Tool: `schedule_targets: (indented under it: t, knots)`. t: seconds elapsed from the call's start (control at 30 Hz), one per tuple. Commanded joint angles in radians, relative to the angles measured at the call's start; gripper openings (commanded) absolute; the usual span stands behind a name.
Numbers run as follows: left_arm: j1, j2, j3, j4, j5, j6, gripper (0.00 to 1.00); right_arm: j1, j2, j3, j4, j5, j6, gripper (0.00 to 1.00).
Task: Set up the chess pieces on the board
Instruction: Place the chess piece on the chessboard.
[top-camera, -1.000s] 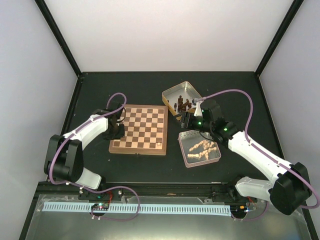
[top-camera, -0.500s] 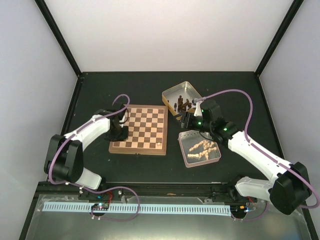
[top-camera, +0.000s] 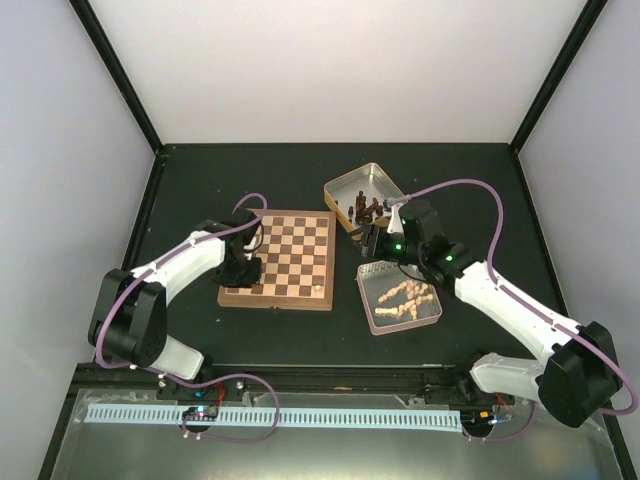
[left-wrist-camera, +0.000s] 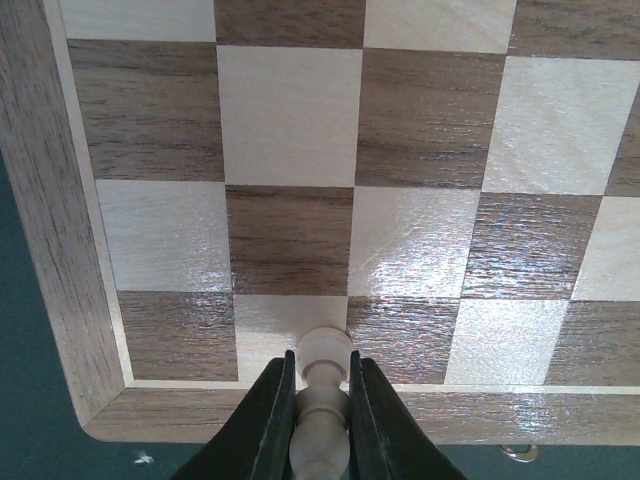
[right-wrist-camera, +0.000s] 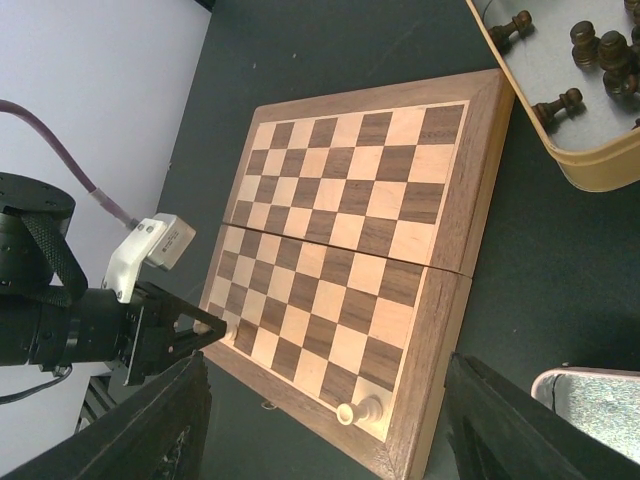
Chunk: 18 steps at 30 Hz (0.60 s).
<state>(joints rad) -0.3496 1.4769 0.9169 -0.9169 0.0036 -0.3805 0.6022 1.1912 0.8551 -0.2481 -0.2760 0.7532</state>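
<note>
So far, little of the set-up looks done. Nearest the arms, at about 4 o'clock from the board (top-camera: 280, 255), a square metal tin (top-camera: 372, 272) holds a heap of pale chess pieces (top-camera: 402, 296) lying on their sides, so most of the set is yet to be placed.

Next comes the board's near edge. At its 5 o'clock corner a lone pale piece (right-wrist-camera: 360, 410) stands upright on a square, the only one on the board as far as the views show. At the 8 o'clock corner the left end effector (top-camera: 242, 268) hangs over the near-left squares, its fingers pressed in on a pale pawn (left-wrist-camera: 320, 400), pinching it by the stem. Whether the pawn touches the wood cannot be told. By my reading, it is about to be set down in that corner region.

Farther back, at 3 o'clock from the board and beside it, the right end effector (top-camera: 372, 240) hovers with its fingers spread wide and nothing between them.

Farthest, at 1 o'clock, a second tin (top-camera: 365, 182) on the dark bench (top-camera: 200, 180) holds the dark brown figures (top-camera: 368, 210), none of them on the board.
</note>
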Motion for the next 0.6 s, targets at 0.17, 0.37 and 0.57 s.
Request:
schedule_targets:
  t: [0.17,0.37,0.57]
  knots:
    - [-0.011,0.014,0.004,-0.034,-0.039,-0.023,0.09,-0.004,-0.003,-0.017,0.016,-0.006,-0.004,0.65]
    - [-0.032,0.008,0.008,-0.01,0.044,-0.005,0.09,-0.004,-0.003,-0.018,0.017,-0.006,-0.003,0.65]
    - [-0.044,0.028,0.017,-0.016,0.051,0.002,0.09,-0.004,-0.006,-0.021,0.016,-0.003,-0.003,0.65]
